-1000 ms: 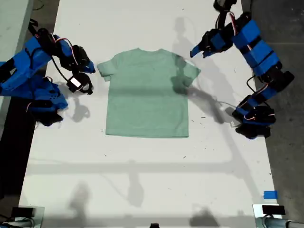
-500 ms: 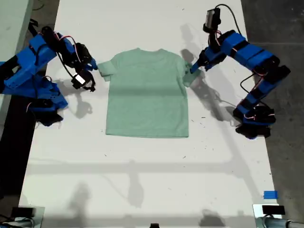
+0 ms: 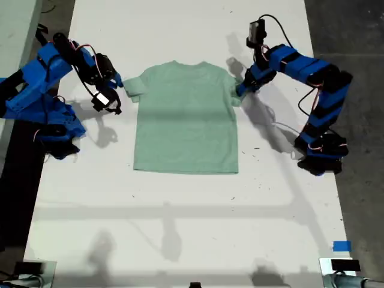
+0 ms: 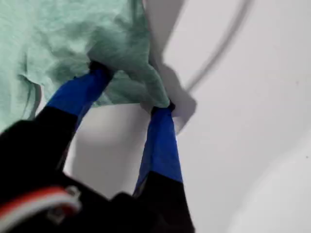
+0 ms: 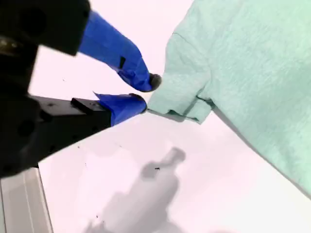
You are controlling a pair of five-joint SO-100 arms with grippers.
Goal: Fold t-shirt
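The t-shirt lies flat and face-up in the middle of the white table, collar toward the far edge in the exterior view, hem square — a good starting layout for folding. I have an arm at each sleeve because the sleeves are the natural handles for the first fold.

My first gripper sits at the sleeve on the exterior view's right. Its jaws are spread wide, one tip pressed under a bunched ridge of fabric and the other at the sleeve's edge, so the cloth is bracketed but not pinched yet.

My second gripper is at the sleeve on the exterior view's left, jaws narrowly apart, tips just at the sleeve hem — touching or nearly so, holding nothing.

I judge both need to close on their sleeves before any lift; the bunching on the first side could slip out.
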